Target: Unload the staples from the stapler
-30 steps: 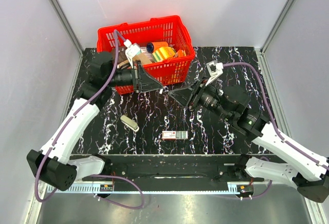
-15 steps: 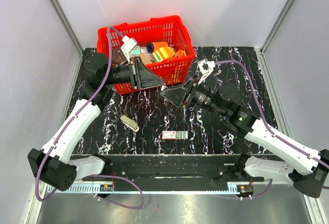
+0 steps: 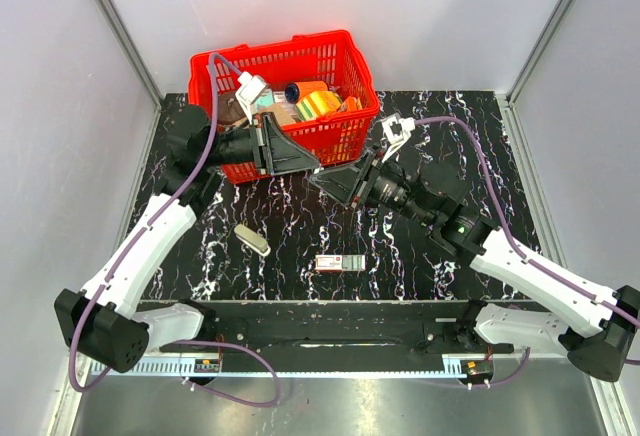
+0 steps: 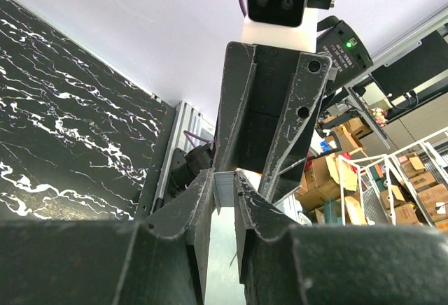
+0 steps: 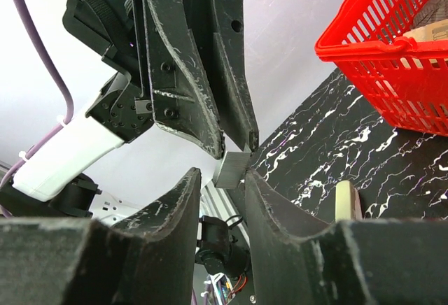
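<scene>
Stood tip to tip above the table (image 3: 300,221), just in front of the red basket (image 3: 335,138). Pinched a silvery staple strip (image 5: 233,168) in the nearly closed left gripper (image 3: 315,168), well clear of the surface. Straddled the strip's free end with the right gripper (image 3: 316,183), narrowly parted, with a sliver of gap showing beside one finger (image 5: 178,207); made out no firm clamp there. Spotted the beige stapler (image 3: 252,239) lying flat on the table, well apart from both grippers, near a small box (image 3: 340,262).
</scene>
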Controlling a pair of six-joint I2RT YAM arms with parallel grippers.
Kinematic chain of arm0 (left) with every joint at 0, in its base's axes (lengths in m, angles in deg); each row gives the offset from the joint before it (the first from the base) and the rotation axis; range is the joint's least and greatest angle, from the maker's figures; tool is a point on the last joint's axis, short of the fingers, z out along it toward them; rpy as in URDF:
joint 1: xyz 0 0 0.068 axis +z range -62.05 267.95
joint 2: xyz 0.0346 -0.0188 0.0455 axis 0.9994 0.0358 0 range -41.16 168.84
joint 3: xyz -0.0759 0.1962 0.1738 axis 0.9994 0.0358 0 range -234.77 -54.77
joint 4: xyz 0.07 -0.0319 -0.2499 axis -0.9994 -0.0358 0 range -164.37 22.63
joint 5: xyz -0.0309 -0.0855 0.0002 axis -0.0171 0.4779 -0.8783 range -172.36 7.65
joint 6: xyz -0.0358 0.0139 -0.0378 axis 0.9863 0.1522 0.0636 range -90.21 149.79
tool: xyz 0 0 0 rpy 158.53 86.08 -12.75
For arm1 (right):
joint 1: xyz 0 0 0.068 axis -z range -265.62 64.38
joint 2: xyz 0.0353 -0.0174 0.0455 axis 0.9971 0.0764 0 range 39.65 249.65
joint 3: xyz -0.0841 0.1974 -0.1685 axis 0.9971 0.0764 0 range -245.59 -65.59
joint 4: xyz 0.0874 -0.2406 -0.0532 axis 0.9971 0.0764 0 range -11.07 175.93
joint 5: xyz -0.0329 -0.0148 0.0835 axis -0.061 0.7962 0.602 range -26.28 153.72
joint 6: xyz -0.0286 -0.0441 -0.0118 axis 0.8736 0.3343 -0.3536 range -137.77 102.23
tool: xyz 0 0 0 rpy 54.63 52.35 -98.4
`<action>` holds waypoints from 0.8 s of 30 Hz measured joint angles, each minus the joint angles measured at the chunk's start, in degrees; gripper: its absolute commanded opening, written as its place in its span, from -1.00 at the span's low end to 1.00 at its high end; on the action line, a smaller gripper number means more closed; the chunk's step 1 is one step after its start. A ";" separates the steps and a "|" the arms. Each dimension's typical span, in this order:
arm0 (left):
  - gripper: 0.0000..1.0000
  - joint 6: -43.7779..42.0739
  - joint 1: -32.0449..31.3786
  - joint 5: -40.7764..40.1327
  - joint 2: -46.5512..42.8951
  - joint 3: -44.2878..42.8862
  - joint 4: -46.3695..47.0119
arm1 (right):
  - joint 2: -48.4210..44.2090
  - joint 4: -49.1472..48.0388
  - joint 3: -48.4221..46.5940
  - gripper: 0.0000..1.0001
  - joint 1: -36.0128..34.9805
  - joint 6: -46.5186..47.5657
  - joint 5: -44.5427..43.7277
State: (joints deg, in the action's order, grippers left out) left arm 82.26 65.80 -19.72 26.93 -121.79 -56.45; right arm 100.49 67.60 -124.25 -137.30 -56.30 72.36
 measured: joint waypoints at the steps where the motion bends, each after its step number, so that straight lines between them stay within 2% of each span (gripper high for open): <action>1: -0.57 -0.02 0.00 0.00 -0.02 0.04 -0.09 | 0.00 0.00 0.11 -0.31 0.00 -0.09 -0.02; 5: -0.57 -0.11 0.00 0.00 -0.24 0.04 -0.09 | 0.00 -0.04 0.22 -0.45 0.00 -0.37 -0.07; 11: -0.51 -0.52 0.00 0.02 -0.39 0.04 -0.57 | -0.02 0.02 0.55 -0.80 0.00 -0.85 -0.46; 14: -0.29 -1.44 0.02 0.00 -0.55 0.04 -1.11 | -0.13 0.11 0.74 -0.85 0.00 -1.01 -0.63; 16: -0.06 -2.19 0.00 -0.04 -0.55 0.04 -1.81 | -0.35 0.28 0.74 -0.88 0.00 -1.01 -0.70; 19: 0.14 -3.41 0.00 -0.22 -0.55 0.04 -2.84 | -0.81 1.11 0.74 -0.92 0.00 -0.98 -1.22; 21: 0.38 -4.48 0.04 -0.37 -0.55 0.00 -4.04 | -1.11 2.10 0.74 -0.92 0.00 -0.94 -1.70; 24: 0.40 -7.43 0.31 -1.38 -0.55 -0.33 -7.63 | -1.60 4.57 0.74 -0.92 0.00 -0.76 -2.32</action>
State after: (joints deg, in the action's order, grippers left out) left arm 74.82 66.11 -21.10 26.39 -122.12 -64.08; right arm 98.89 72.17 -123.50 -137.30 -57.06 70.04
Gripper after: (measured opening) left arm 0.686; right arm 0.193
